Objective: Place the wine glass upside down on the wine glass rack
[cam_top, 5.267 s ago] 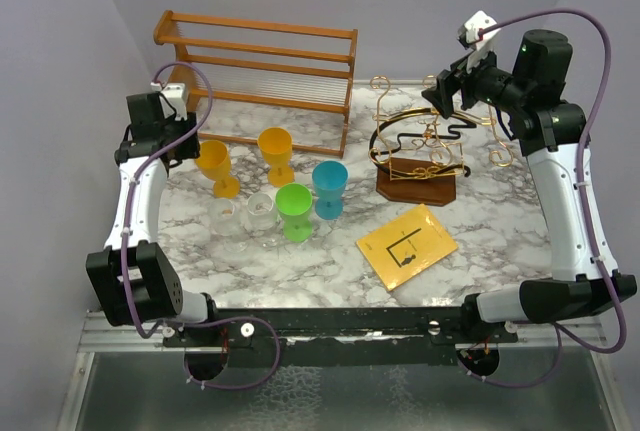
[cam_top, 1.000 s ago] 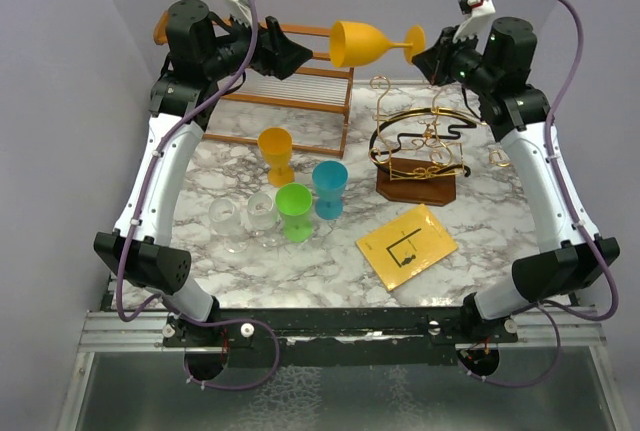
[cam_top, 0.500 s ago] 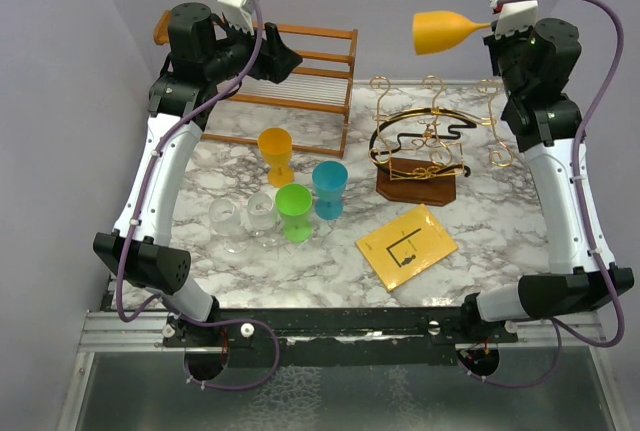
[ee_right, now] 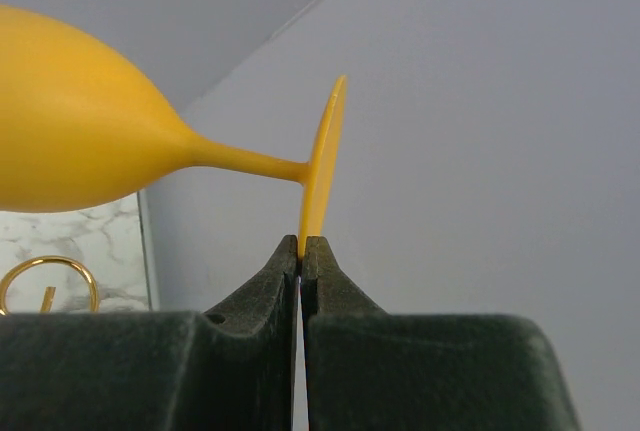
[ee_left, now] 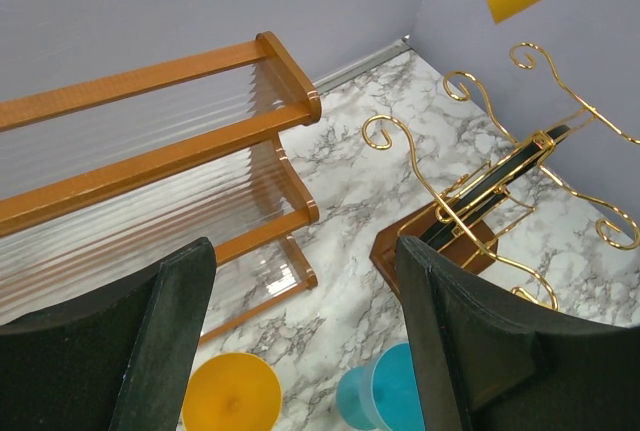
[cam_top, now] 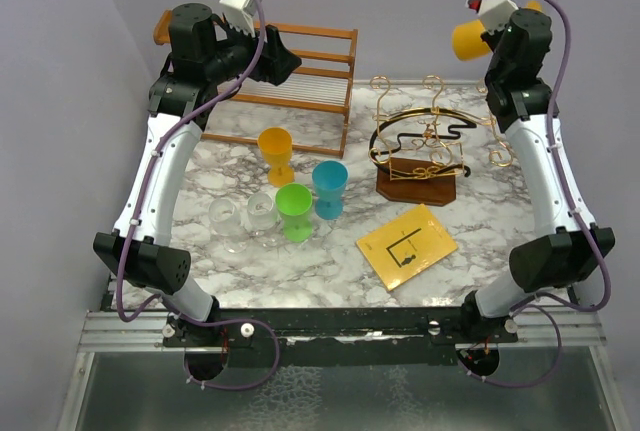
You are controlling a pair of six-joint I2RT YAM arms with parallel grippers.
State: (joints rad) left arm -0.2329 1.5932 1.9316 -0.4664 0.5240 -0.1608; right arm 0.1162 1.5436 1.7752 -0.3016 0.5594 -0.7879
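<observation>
Marble table [cam_top: 505, 241]: goblets [cam_top: 294, 211]; wine glass rack [cam_top: 416, 187]; shelf [cam_top: 262, 63]; card [cam_top: 407, 245].

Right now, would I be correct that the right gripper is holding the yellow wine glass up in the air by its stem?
Not quite. The right gripper holds the yellow wine glass up in the air by the rim of its round foot, not by its stem. The right wrist view shows the jaws closed on the foot's edge, with the stem clear of them.

The scene was evenly and brightly lit, apparently from overhead. Only faint, soft shadows were cast on the marble table [cam_top: 480, 251]. The wine glass [ee_right: 80, 141] was rendered slightly soft in the right wrist view.
</observation>
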